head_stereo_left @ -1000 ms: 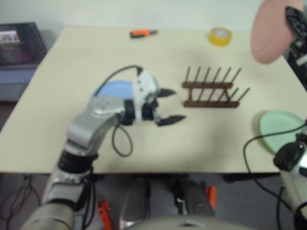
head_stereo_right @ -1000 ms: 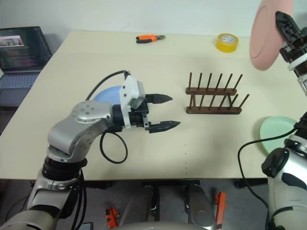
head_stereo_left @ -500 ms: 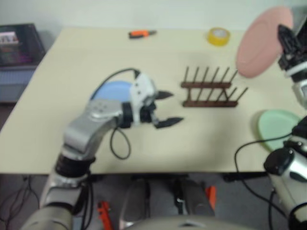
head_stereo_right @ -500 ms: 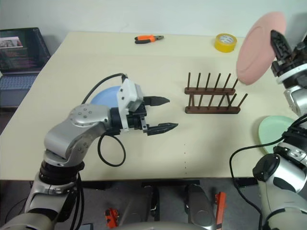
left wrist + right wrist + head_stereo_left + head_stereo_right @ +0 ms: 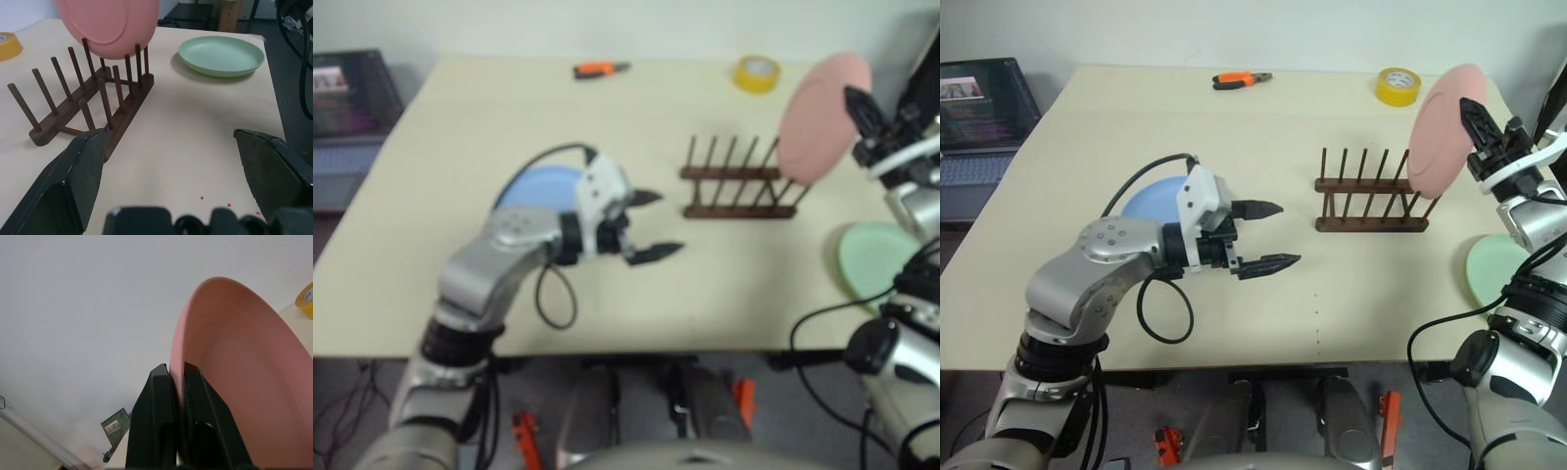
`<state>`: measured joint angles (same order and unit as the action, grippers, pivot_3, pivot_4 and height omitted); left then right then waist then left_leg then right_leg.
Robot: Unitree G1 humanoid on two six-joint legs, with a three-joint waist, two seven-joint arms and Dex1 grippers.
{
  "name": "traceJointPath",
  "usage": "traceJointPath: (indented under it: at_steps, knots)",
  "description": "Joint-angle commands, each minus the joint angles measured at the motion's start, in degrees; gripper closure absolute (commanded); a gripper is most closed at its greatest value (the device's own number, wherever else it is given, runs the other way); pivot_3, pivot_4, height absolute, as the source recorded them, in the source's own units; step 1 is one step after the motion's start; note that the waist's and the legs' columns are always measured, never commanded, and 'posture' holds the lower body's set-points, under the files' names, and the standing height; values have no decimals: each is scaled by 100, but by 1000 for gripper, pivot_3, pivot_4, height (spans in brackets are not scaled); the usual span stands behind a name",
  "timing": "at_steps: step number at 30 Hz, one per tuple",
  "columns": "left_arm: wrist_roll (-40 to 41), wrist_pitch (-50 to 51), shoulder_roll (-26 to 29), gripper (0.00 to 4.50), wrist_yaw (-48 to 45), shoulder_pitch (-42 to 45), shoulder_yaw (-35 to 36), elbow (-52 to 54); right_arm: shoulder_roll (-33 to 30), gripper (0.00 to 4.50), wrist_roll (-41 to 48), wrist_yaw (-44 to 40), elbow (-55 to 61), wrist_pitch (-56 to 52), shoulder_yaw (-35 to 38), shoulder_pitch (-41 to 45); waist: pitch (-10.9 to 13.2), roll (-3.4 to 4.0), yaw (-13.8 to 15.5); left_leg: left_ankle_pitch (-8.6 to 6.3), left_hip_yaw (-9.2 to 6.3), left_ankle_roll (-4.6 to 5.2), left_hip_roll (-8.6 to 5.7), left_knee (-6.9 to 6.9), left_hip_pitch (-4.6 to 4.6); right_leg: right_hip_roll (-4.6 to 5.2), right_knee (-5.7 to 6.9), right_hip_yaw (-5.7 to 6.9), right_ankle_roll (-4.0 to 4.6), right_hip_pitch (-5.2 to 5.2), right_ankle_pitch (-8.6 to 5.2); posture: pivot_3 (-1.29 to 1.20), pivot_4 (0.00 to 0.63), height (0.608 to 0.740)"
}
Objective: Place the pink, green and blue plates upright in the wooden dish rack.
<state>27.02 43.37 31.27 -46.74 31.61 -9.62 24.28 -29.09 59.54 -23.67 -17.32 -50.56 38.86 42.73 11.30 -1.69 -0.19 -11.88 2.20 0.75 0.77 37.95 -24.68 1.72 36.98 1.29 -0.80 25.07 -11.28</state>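
My right gripper (image 5: 1477, 119) is shut on the rim of the pink plate (image 5: 1442, 129), which hangs nearly upright just above the right end of the wooden dish rack (image 5: 1373, 196). In the right wrist view both fingers (image 5: 161, 416) pinch that pink rim (image 5: 234, 396). The green plate (image 5: 1492, 273) lies flat on the table at the right edge. The blue plate (image 5: 1157, 199) lies flat behind my left arm, partly hidden by it. My left gripper (image 5: 1263, 235) hovers open over the table left of the rack, holding nothing; its wrist view shows the rack (image 5: 93, 105), pink plate (image 5: 110, 27) and green plate (image 5: 221, 55).
A yellow tape roll (image 5: 1398, 85) and orange-handled pliers (image 5: 1241, 78) lie at the table's far side. A laptop (image 5: 979, 117) sits on a stand left of the table (image 5: 1332, 323). Black cables hang by the right arm at the table's right edge.
My right gripper has brought the pink plate down and to the left, from high at the right edge to just over the rack's right end. The left gripper has stayed put.
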Motion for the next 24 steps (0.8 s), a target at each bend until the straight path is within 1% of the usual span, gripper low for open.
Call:
traceJointPath:
  at_steps: [1,4,7,10,11,17,20,24]
  knots:
    - [82,-17,34,0,38,31,105,250,-81,4480,111,-119,394,34,-81,-52,0,0,0,0,0,0,0,0,0,0,0,0,0,0,0,0,150,740]
    - [73,-12,56,0,30,19,102,262,-62,4480,33,-92,491,92,-211,-113,0,0,-8,0,4,0,2,-1,1,-2,0,-4,0,2,0,0,150,740]
    - [61,-11,57,0,29,37,88,249,-83,3736,-49,-107,513,185,-326,-157,0,0,-9,0,5,0,3,-1,1,-7,0,-10,0,3,1,0,150,740]
    - [51,-11,57,0,30,55,81,234,-97,2773,-61,-121,532,274,-368,-188,0,0,-5,0,5,0,3,-1,1,-11,0,-15,0,3,2,0,150,740]
    - [47,-12,61,0,29,57,80,232,-105,2340,-71,-117,542,311,-378,-196,0,0,-3,0,6,0,3,-1,1,-11,-1,-17,0,3,2,0,150,740]
    - [8,-35,64,0,20,82,36,202,-251,238,-395,-159,513,678,-468,-187,0,0,-2,0,12,0,2,-1,1,-11,-2,-25,-2,4,3,0,150,740]
    - [-49,-81,73,0,-17,116,-24,152,-569,238,-691,-299,569,872,-567,-159,0,0,1,0,14,0,1,-1,1,-11,-2,-29,-3,7,3,0,150,740]
    - [-72,-145,72,0,-111,153,-73,64,-1292,238,-1248,-540,882,987,-914,-250,0,0,7,-1,19,1,0,-4,0,-11,-6,-35,-2,11,3,0,150,740]
